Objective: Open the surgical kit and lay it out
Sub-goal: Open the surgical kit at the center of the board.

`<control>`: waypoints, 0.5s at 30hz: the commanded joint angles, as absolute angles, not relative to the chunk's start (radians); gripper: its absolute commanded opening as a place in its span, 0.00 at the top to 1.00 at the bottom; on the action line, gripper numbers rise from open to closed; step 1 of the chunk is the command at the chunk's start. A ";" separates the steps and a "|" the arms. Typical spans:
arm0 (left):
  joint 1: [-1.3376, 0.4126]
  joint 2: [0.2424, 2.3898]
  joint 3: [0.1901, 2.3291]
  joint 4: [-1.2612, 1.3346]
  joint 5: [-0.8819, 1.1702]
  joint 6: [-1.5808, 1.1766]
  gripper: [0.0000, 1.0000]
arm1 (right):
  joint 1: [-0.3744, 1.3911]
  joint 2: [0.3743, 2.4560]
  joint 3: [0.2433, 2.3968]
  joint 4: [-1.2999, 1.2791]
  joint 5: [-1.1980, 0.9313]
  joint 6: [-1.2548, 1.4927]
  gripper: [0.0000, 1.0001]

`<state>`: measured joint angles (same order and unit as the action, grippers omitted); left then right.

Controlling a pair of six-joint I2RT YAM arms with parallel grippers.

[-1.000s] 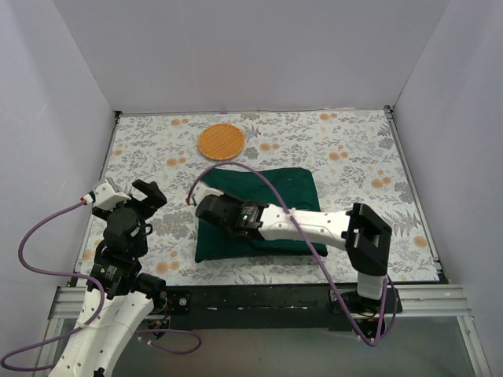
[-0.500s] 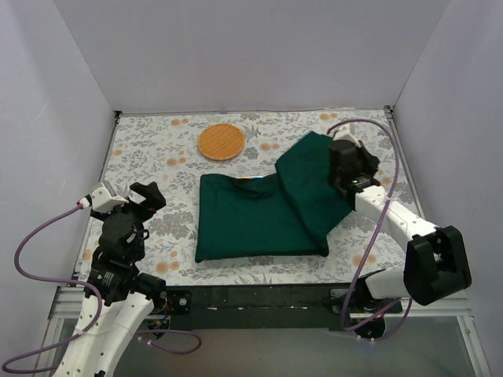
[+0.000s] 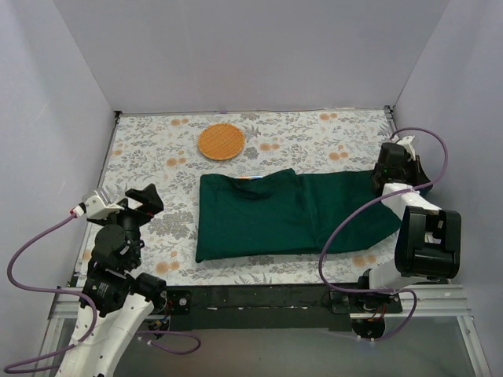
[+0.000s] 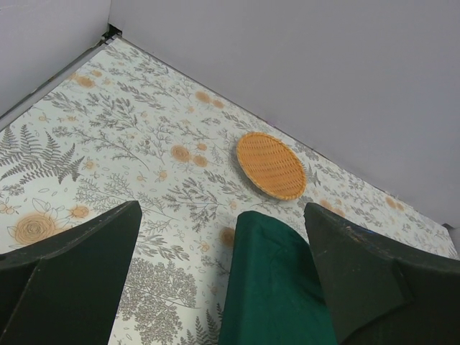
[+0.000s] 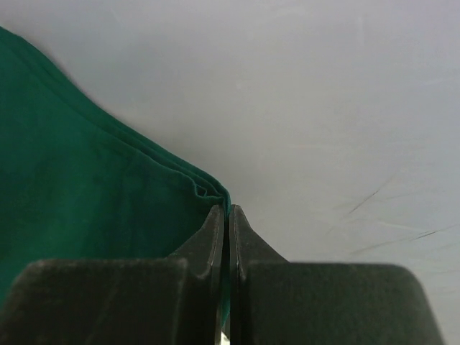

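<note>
The surgical kit shows as a dark green cloth wrap (image 3: 251,220) lying in the middle of the floral table. One flap (image 3: 354,208) is drawn out flat to the right. My right gripper (image 3: 383,181) is by the right wall, shut on that flap's edge. In the right wrist view the right gripper (image 5: 228,210) pinches the folded green hem (image 5: 208,188) between closed fingers. My left gripper (image 3: 126,198) hovers left of the bundle, open and holding nothing. In the left wrist view the left gripper (image 4: 221,212) frames the wrap's back-left corner (image 4: 277,287) between wide fingers (image 4: 79,251).
A round woven orange basket (image 3: 221,141) sits on the table behind the wrap, also seen as the basket (image 4: 272,165) from the left wrist. White walls enclose the table on three sides; the right wall (image 5: 345,108) is close behind the right gripper.
The right gripper has swept from the bundle's left side across to the far right wall, pulling the green flap over and laying it out to the right. The left arm has barely shifted.
</note>
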<state>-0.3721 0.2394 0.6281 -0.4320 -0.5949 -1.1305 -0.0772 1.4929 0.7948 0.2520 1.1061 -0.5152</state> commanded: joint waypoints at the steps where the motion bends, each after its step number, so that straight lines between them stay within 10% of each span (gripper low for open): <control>1: -0.385 0.230 0.615 -0.416 -0.592 -1.114 0.02 | -0.143 1.494 0.767 0.196 1.109 -0.352 0.99; 5: -0.385 0.224 0.615 -0.417 -0.592 -1.112 0.02 | -0.169 1.500 0.758 0.095 1.103 -0.224 0.98; 15: -0.387 0.305 0.618 -0.384 -0.464 -1.089 0.02 | -0.161 1.386 1.038 -0.518 0.943 0.377 0.59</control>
<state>-0.3820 0.2474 0.6212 -0.4191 -0.5617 -1.1191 -0.1680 1.4940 0.9066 -0.2573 1.0756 0.0406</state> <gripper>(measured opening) 0.981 0.331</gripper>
